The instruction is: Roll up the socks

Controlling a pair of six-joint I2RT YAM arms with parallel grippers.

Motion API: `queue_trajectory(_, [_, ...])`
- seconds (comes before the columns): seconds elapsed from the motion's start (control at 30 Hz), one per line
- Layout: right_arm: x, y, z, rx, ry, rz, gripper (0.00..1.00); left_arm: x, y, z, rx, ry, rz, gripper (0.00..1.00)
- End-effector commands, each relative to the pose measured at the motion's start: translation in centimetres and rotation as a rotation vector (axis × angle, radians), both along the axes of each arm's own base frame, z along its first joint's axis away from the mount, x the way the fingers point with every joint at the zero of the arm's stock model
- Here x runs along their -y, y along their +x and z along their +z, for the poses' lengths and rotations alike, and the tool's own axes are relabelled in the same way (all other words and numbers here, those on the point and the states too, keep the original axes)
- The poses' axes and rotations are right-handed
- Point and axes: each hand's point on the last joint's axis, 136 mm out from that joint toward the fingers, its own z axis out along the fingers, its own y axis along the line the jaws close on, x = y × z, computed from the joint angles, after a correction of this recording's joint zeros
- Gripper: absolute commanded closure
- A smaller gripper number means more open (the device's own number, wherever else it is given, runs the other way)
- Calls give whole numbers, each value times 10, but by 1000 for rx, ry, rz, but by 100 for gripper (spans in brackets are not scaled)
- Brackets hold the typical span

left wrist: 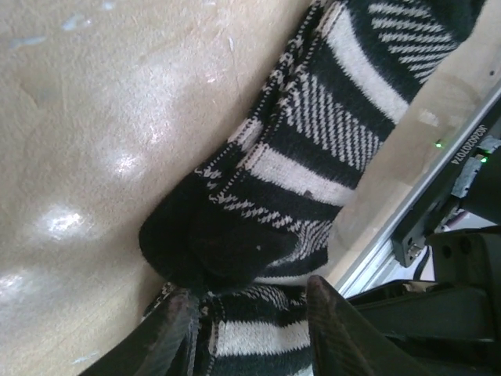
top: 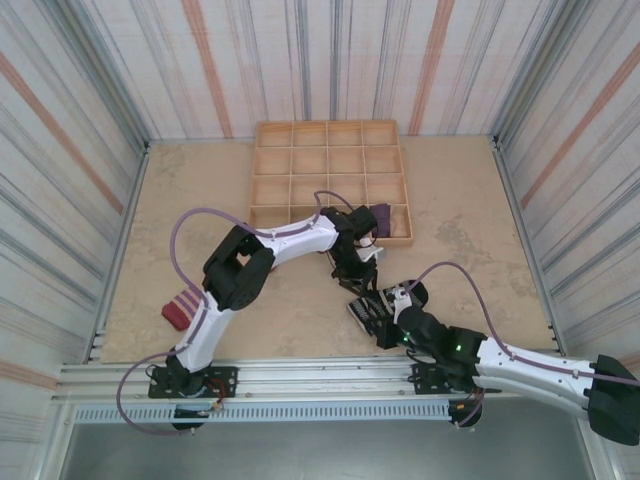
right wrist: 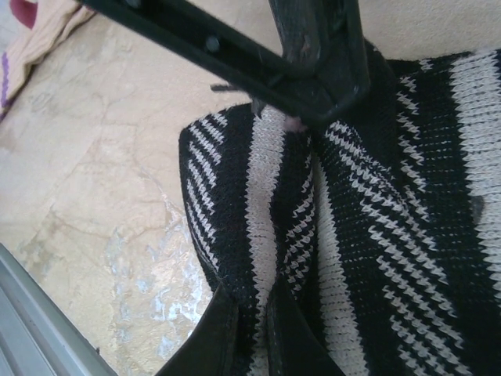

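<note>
- Centre of the pale stone-patterned table (top: 200, 200), close to the near edge: the black-and-white striped knitted sock (left wrist: 313, 133) lies there, and both arms are on it.
- Left gripper (left wrist: 250, 333): its two dark fingers (left wrist: 176, 341) stand on either side of a bunched fold at the sock's end. The gap between them is packed with striped fabric. Whether they are pressing it or only straddling it, I cannot tell.
- Just above those fingers, the solid black toe of the sock is curled into a rounded lump on the table.
- The rest of the sock runs away from the left gripper alongside the silver aluminium rail (left wrist: 415, 211) along the table's near edge.
- Right gripper (right wrist: 250, 341): clenched. Its fingers (right wrist: 215, 341) sit close together with a thin ridge of the striped sock pinched between them.
- From the right wrist, the left gripper's black fingers come down onto the same sock just beyond that pinch, so the two grippers are working very near each other.
- Further back stands the flat wooden tray (top: 330, 148) divided into square compartments. The purple sock (top: 382, 215) sits at its near right corner, partly hidden by the left arm.
- Well off to the left, near the left arm's base, the maroon-red sock with pale stripes (top: 183, 305) lies flat on the table.
</note>
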Motion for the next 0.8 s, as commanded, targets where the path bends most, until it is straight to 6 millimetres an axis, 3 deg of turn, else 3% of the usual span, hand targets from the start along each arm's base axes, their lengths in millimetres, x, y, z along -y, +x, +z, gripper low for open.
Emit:
queue_trajectory(0.0, [13,-10,-24,-80,-68,-1,100,-5,6,-12,1,59,36,66])
queue_trajectory(0.1, [12,-11,-23,-95,-56,1,100,-10,14,-15,26,88,68,74])
queue_trajectory(0.27, [10,-10,-21,-131,-24,-2,100,-24,30,-17,49,140,139,97])
queue_trajectory(0.4, [11,-9,-22,-150,-20,0,100,-21,29,-15,38,119,133,98])
queue_trajectory(0.47, [11,-9,-22,-151,-18,1,100,-18,29,-9,42,80,122,84])
queue_trajectory(0.53, [11,-9,-23,-152,-23,1,100,-18,29,-3,51,39,123,61])
queue_trajectory(0.6, [11,-9,-22,-151,-25,2,100,-22,32,1,37,1,146,46])
queue_trajectory(0.77, [9,-6,-18,-137,-50,13,100,-21,35,12,-3,-110,166,37])
